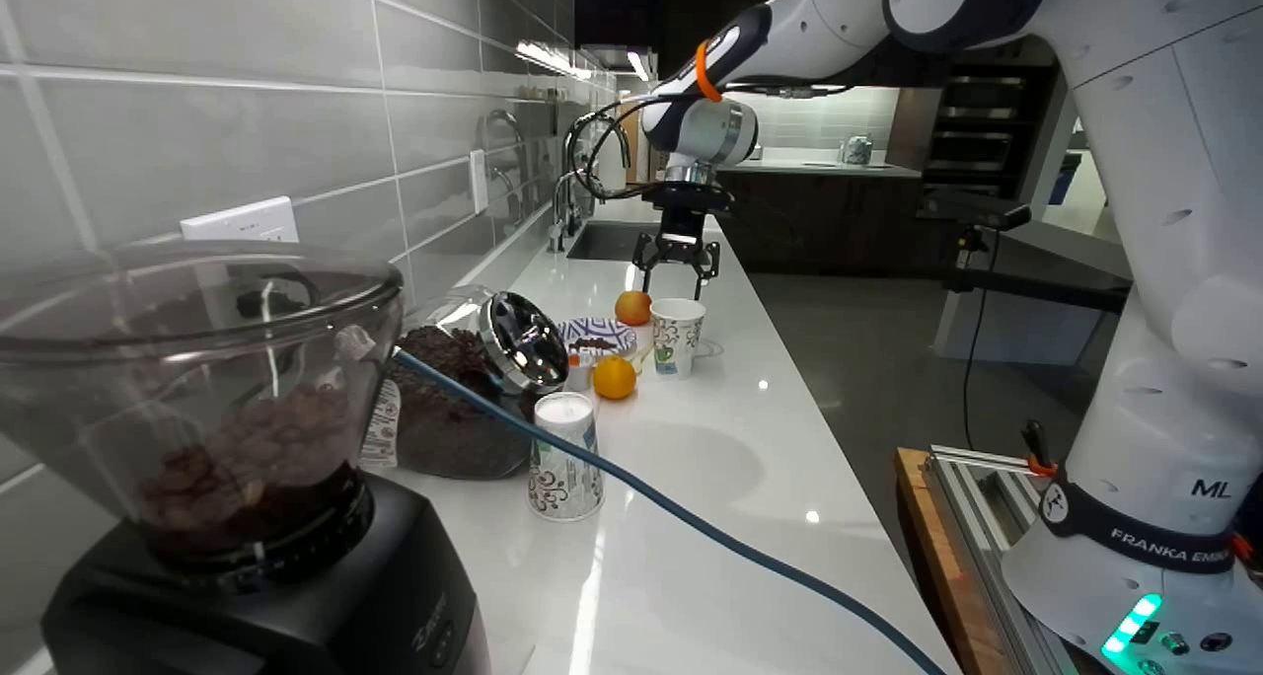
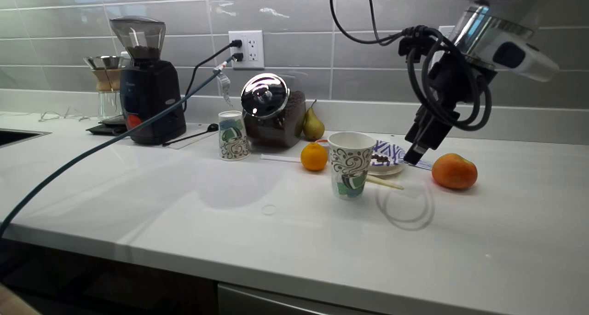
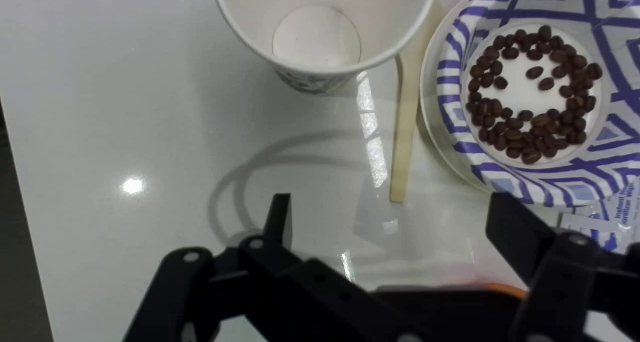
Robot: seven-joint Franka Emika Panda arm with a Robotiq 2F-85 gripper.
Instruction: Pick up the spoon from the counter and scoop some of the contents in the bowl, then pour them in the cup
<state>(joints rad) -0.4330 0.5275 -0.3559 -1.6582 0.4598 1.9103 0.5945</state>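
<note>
Nearest the camera in the wrist view, my claw [image 3: 390,204] hangs above the counter [image 3: 125,132] with its 2 fingers [image 3: 275,217] spread and nothing held between them, a stance suited, I judge, to closing on the handle of the spoon [image 3: 406,132]. Spoon: on the counter between cup [image 3: 320,37] and bowl [image 3: 545,184], handle end towards me, presumably set so for my grip; far end partly hidden behind the cup's rim. Cup: upright, nothing visible inside, ready to receive the pour. Bowl: coffee beans [image 3: 541,121] ring its floor and leave the middle nearly bare, so scooping along the wall should gather most. 2nd cup [image 2: 233,137]: mouth down, probably not needed.
</note>
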